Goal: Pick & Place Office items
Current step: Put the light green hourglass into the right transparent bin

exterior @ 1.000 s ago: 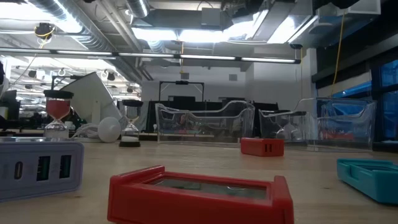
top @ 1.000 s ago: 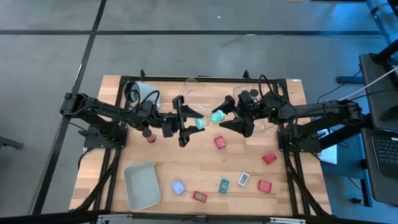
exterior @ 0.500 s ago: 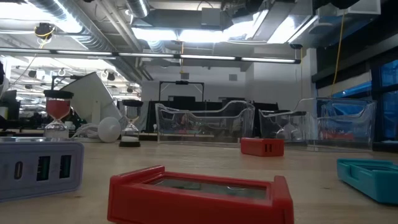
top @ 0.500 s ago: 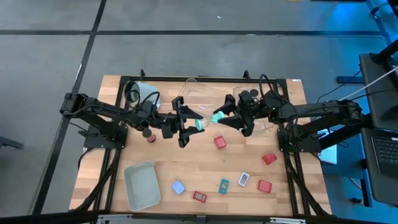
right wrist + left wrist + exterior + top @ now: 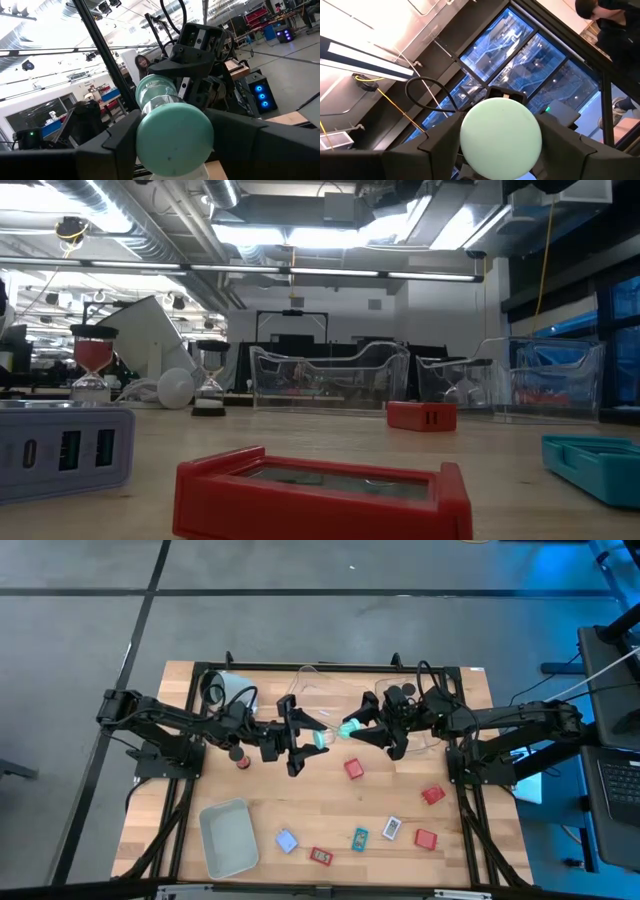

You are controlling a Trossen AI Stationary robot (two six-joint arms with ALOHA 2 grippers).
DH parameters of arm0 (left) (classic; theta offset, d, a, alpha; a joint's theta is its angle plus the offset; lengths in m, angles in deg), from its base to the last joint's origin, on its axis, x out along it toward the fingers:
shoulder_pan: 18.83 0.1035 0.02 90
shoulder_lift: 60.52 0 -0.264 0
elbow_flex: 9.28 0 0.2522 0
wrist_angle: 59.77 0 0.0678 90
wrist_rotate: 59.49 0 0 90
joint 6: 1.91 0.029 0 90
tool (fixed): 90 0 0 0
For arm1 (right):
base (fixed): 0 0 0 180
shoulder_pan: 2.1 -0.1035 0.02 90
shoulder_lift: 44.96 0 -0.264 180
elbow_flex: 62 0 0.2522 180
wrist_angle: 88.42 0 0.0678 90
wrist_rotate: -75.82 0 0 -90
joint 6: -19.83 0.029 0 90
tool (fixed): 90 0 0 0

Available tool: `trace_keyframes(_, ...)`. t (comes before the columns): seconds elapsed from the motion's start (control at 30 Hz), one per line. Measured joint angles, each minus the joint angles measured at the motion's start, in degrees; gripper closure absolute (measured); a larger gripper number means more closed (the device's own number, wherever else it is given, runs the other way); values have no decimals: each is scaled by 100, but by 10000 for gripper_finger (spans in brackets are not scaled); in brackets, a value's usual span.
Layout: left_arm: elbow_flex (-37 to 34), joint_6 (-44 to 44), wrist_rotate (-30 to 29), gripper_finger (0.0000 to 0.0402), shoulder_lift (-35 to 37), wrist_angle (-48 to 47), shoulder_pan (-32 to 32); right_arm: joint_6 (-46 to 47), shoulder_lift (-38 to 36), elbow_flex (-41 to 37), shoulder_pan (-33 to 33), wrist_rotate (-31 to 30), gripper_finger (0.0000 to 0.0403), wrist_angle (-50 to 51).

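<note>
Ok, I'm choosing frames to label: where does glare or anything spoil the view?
High view: even light on the table, no glare. Low view: ceiling strips flare, red card readable. Left wrist view: a ceiling panel glares white; the teal piece in the left claw fills the middle. Right wrist view: bright ceiling; that piece in the right claw fills it too.

You've got the teal-capped hourglass held sideways in midair between both grippers, while red blocks, a teal card and a pale blue block lie scattered on the table.
</note>
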Motion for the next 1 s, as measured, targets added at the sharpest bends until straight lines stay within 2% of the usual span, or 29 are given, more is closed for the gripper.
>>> trace_keyframes(0.23, 0, -123, 27, 146, 0, -4, 0, 0, 0, 0, 2, -21, 202, 0)
trace_keyframes(0.33, 0, -131, 8, 141, 0, 35, -2, -2, 0, 0, 14, -223, 202, 54)
trace_keyframes(0.6, 0, -184, -709, 139, 35, 393, -42, 301, -1, 0, 428, -299, 202, 1015)
trace_keyframes(0.73, 0, -532, -1314, 139, 35, 380, -47, 414, -57, 0, 777, -316, 202, 2066)
trace_keyframes(0.87, 0, -1257, -2383, 139, 37, -51, -48, 522, -284, 0, 1240, -379, 202, 3446)
trace_keyframes(1.0, 0, -1798, -3294, 139, 36, -744, -48, 512, -778, -2, 1680, -827, 200, 4866)
